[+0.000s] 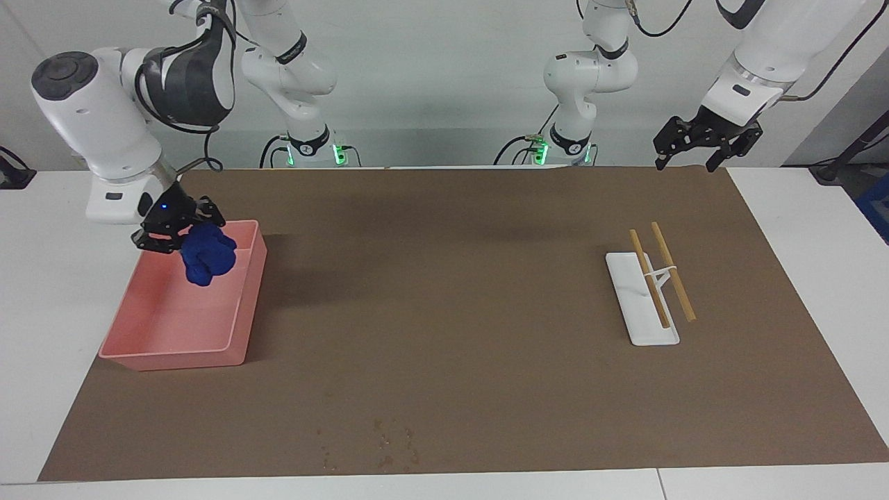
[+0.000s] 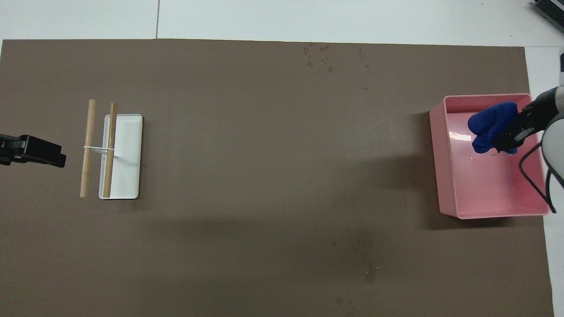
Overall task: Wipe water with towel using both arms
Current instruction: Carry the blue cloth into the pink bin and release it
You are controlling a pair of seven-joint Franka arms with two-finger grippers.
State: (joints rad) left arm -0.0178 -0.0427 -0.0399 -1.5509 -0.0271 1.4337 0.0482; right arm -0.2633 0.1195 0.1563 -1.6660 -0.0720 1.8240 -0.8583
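Observation:
The deep-blue towel (image 1: 206,258) hangs bunched in my right gripper (image 1: 184,236), which is shut on it above the pink tray (image 1: 173,360), over the half of the tray farther from the robots. From overhead the towel (image 2: 490,124) sticks out of the right gripper (image 2: 513,132) above the tray (image 2: 434,154). A scatter of water (image 1: 390,444) drops lies on the brown mat near its edge farthest from the robots, also seen as water (image 2: 320,55) drops from overhead. My left gripper (image 1: 686,164) waits open, raised over the mat's edge at the left arm's end.
A white rectangular dish (image 1: 642,309) with two wooden sticks (image 1: 672,272) across it lies toward the left arm's end of the mat. The left gripper (image 2: 56,158) shows beside the sticks (image 2: 89,147) from overhead. A small dark stain (image 2: 369,269) marks the mat nearer the robots.

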